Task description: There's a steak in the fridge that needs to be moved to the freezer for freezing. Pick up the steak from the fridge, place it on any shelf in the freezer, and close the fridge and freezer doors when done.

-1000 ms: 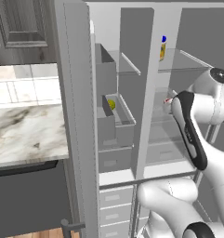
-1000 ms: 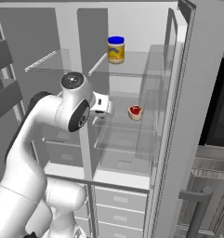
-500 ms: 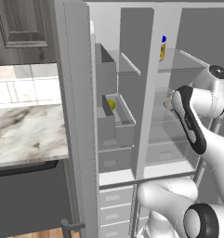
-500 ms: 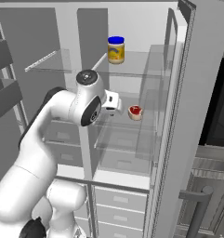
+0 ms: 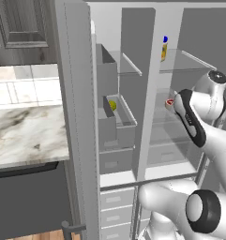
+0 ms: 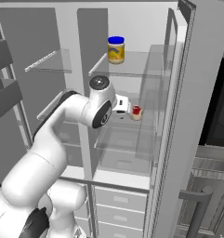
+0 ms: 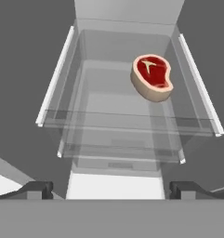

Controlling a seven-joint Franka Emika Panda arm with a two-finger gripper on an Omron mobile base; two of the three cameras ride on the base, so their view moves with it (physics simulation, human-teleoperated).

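The steak [image 7: 153, 77] is a red cut with a pale fat rim. It lies on a clear glass shelf [image 7: 127, 120] in the fridge, right of the shelf's middle in the hand view. The steak [image 6: 136, 112] also shows in the right base view and, as a small red patch, the steak [image 5: 169, 103] shows past my forearm in the left base view. My gripper [image 7: 111, 189] is open, its fingertips [image 7: 38, 188] wide apart, in front of the shelf's near edge with nothing between them. In the right base view the gripper [image 6: 130, 110] sits just left of the steak.
A yellow jar with a blue lid [image 6: 115, 49] stands on the shelf above. The open door at left carries bins [image 5: 115, 123], one holding a small yellow thing [image 5: 112, 105]. A vertical divider [image 5: 143, 93] separates the two compartments. Drawers [image 6: 120, 202] sit below.
My arm has reached further forward and to the right into the fridge, bringing the gripper up close to the steak. The steak has not moved.
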